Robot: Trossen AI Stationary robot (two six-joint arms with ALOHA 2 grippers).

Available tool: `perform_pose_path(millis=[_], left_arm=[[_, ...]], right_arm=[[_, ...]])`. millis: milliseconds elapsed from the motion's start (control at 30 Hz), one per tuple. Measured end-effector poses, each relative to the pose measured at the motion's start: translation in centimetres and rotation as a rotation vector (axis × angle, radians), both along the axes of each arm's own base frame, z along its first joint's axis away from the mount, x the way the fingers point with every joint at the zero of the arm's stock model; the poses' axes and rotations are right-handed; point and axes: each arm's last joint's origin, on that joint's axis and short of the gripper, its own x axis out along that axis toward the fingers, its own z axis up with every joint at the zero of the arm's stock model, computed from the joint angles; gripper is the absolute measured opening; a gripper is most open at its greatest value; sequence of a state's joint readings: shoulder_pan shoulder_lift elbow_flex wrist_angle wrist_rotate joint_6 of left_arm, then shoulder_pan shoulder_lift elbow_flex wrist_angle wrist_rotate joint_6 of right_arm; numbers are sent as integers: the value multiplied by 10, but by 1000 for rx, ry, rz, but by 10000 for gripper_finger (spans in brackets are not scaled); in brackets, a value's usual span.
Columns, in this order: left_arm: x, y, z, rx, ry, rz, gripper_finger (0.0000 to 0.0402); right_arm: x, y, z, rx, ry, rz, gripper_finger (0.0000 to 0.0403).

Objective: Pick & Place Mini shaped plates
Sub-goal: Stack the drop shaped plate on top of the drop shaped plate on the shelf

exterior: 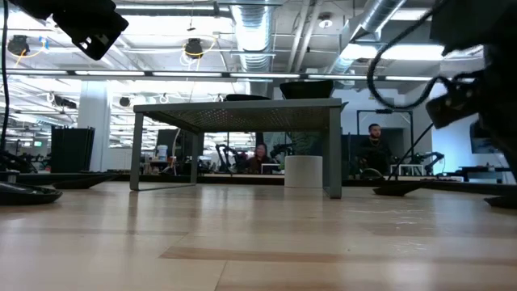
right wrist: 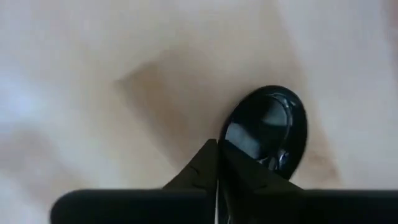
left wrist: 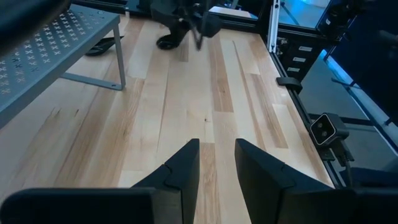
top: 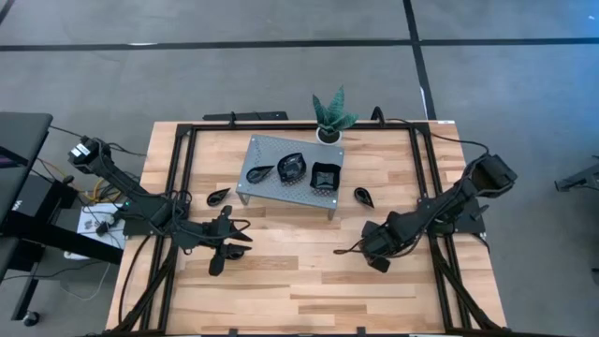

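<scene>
Mini shaped plates: three sit on top of the grey perforated stand (top: 290, 173) at table centre-back, a teardrop one (top: 259, 173) at the stand's 9 o'clock end, a leaf-ish one (top: 292, 167) in the middle, a square wavy-rim one (top: 325, 175) at the 3 o'clock end. Two more lie on the wood table (top: 309, 281): a teardrop plate (top: 218, 196) just off the stand's 8 o'clock corner, and another teardrop plate (top: 363, 196) just off its 4 o'clock corner. A sixth, a round-ended glossy plate (right wrist: 268, 132), shows in the right wrist view directly past the right gripper (right wrist: 217, 163), whose fingers are pressed together at the tips with the plate's near rim at or under them; can't tell whether they pinch the rim or just overlap it, since the view is blurred. In the high view the right gripper (top: 376, 245) is low over the table at approx 4-5 o'clock from the stand, pointing toward 8 o'clock; the plate itself isn't visible there. Left gripper (top: 227, 236) is at approx 7 o'clock from the stand, with a seventh plate on the table below its fingers; left wrist view shows its fingers (left wrist: 180, 174) apart w/ bare wood between them, nothing held. Small green potted plant (top: 329, 117) stands at the stand's 12-1 o'clock, at the table's back edge. Low view: stand (exterior: 238, 109) seen edge-on w/ plates on top, people in the room behind.
</scene>
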State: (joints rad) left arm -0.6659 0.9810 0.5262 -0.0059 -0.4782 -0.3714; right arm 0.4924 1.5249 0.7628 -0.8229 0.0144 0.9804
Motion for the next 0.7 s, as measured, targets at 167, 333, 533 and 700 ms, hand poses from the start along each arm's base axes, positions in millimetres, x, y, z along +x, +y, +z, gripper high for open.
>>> perform_pose_path(millis=[167,333,533,700], left_arm=[[0,0,0,0,0,0,104],[0,0,0,0,0,0,104],[0,0,0,0,0,0,104],[0,0,1,-10,-11,-1,104]], right_arm=[[13,20,22,61,-86,49,5],[36,51,56,131,-363,119,3],[69,87,89,72,-882,438,2],[112,90,111,-140,-1031,622,1]])
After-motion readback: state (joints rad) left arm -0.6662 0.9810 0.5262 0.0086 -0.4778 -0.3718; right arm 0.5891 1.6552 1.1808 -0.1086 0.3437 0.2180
